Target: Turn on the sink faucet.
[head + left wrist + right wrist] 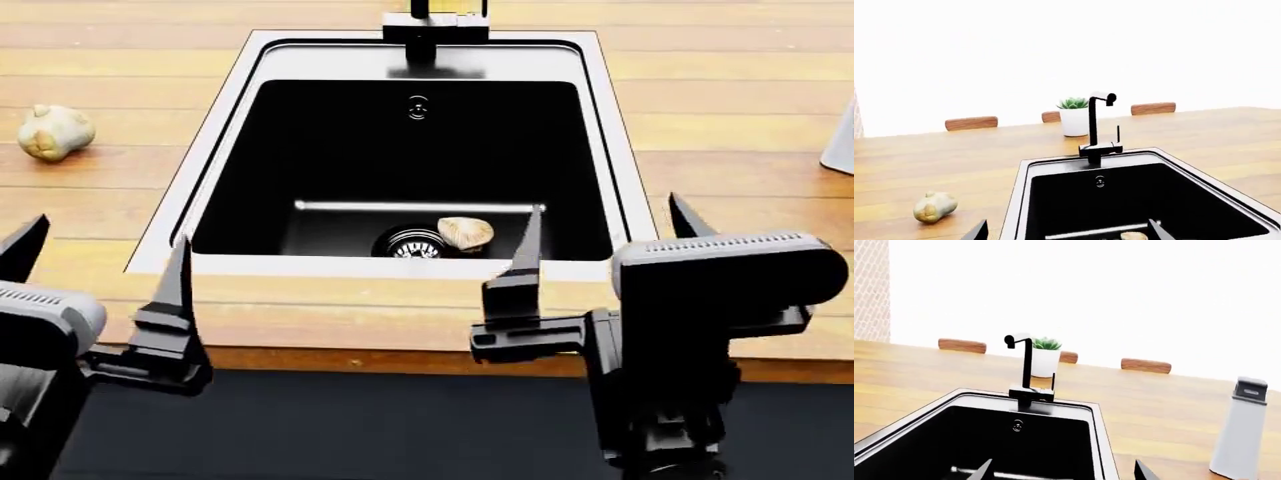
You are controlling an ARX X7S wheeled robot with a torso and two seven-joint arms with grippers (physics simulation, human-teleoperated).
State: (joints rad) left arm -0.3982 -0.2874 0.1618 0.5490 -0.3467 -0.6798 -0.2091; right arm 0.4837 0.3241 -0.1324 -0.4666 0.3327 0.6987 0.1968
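Observation:
The sink faucet (1095,131) is a dark tap with a tall tubular spout, a square block base and a thin upright lever (1118,134). It stands at the far rim of the sink (607,110), a deep black basin with a silvery rim; it also shows in the right wrist view (1027,375) and at the top edge of the head view (435,28). My left gripper (96,270) is open and empty at the sink's near left corner. My right gripper (607,245) is open and empty at the near right corner. Both are far short of the faucet.
A pale lump (465,233) lies beside the drain strainer (414,243) in the basin. A knobbly potato-like object (55,131) lies on the wooden counter, left. A potted succulent (1073,116) stands behind the faucet. A grey upright block (1241,430) stands at the right.

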